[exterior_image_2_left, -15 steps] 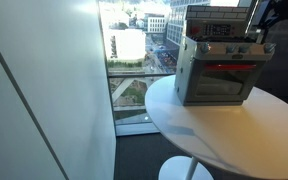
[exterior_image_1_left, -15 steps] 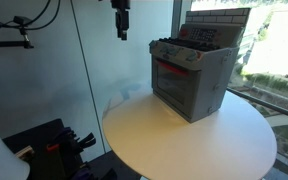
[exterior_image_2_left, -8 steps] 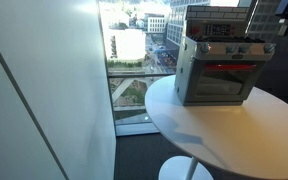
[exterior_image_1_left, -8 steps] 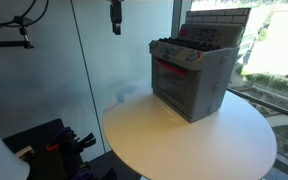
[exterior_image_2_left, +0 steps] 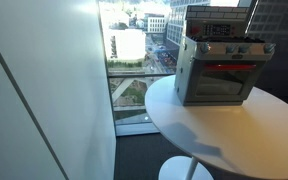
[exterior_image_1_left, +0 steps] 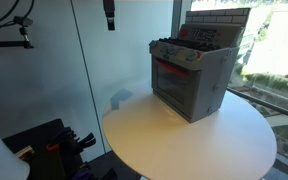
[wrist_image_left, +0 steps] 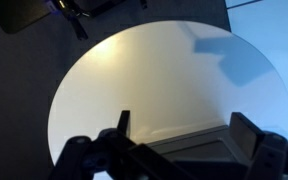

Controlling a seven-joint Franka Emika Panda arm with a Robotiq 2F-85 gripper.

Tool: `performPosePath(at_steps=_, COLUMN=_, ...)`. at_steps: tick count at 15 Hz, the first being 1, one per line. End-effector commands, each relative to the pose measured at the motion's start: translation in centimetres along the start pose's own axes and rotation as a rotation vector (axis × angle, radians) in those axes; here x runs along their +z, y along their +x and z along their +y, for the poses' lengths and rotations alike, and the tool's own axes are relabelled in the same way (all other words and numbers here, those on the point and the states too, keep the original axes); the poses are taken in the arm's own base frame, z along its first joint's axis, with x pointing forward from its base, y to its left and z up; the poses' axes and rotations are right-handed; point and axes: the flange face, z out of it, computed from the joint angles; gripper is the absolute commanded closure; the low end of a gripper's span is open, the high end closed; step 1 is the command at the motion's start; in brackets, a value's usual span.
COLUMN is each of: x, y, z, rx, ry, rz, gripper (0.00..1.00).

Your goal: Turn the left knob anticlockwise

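Gripper (exterior_image_1_left: 109,12), jaws spread wide & holding nothing, hangs high up, left of and well apart from the toy oven (exterior_image_2_left: 216,72) on the round white table (exterior_image_1_left: 209,140), prob. to approach freely its left knob on the front panel (exterior_image_2_left: 229,49), too small to discern; nothing betw. them, white wall (exterior_image_1_left: 134,55) behind.

Round white table (exterior_image_1_left: 194,140), tall window (exterior_image_2_left: 124,95) onto city buildings (exterior_image_2_left: 129,45), daylight, dark floor (exterior_image_2_left: 134,155), possibly carpet.

Claw (exterior_image_1_left: 109,19) high in an exterior view, pointing down, fingers (wrist_image_left: 124,124) spread wide apart in the wrist view
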Motion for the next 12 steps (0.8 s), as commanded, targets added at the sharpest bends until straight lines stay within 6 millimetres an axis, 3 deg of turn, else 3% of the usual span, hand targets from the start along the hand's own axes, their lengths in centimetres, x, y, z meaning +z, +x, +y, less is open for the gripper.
performPosePath(at_steps=1, x=-1.0, y=-1.4, z=2.7, rx=0.017, ry=0.012, rz=-0.002, gripper=0.00)
performPosePath(at_steps=6, x=-1.5, y=-2.1, z=5.0, rx=-0.016, ry=0.001, rz=-0.027, gripper=0.00)
performPosePath(at_steps=7, x=-1.2, y=-1.5, z=3.9, rx=0.003, ry=-0.010, rz=-0.016, gripper=0.00)
performPosePath(at_steps=12, x=-1.0, y=-1.5, z=3.9, rx=-0.001, ry=-0.015, rz=-0.020, gripper=0.00)
